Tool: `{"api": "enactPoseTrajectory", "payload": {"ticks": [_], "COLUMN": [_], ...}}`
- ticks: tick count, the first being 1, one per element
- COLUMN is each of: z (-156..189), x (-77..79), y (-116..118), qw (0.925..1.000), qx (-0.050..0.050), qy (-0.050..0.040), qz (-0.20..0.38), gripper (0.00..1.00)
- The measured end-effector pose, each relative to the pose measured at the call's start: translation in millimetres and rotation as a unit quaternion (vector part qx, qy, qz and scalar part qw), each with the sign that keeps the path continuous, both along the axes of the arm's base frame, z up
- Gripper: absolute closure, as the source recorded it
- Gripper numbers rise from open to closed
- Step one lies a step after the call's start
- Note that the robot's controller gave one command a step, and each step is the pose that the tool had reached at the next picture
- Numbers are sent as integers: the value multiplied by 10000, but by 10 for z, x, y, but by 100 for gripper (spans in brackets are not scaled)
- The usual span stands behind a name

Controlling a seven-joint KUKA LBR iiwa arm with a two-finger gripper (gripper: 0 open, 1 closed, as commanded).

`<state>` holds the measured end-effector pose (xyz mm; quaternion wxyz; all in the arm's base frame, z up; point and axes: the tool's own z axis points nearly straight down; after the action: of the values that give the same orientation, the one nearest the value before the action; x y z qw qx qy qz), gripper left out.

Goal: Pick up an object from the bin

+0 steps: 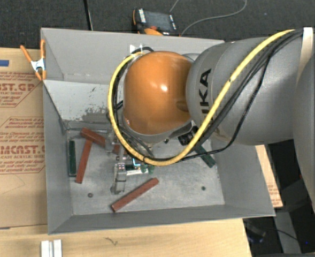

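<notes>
Gripper (118,182) hangs low beside 1 red-brown bar (135,194), likely because it lies flat; you can't tell whether it's open.

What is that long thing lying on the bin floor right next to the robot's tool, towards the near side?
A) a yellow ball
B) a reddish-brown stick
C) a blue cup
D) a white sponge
B: a reddish-brown stick lies slanted on the floor of the bin, just beside the tool; nothing yellow, blue or white lies there.
</notes>
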<state>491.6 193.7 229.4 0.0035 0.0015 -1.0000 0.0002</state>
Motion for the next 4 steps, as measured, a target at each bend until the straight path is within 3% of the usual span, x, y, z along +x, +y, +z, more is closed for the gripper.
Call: {"api": "enactPoseTrajectory", "payload": {"ticks": [1, 2, 3, 4], "z": [-1194, -1588, -1568, -1591], "x": [250, 510, 528, 505], "y": [-686, -1078, -1078, -1083], "qw": [9974, 10000, 9999, 10000], "qx": [0, 17, 19, 12], "qy": [-3, -50, -82, -44], "qz": [727, 68, 71, 73], "gripper": [0, 0, 100, 0]}}
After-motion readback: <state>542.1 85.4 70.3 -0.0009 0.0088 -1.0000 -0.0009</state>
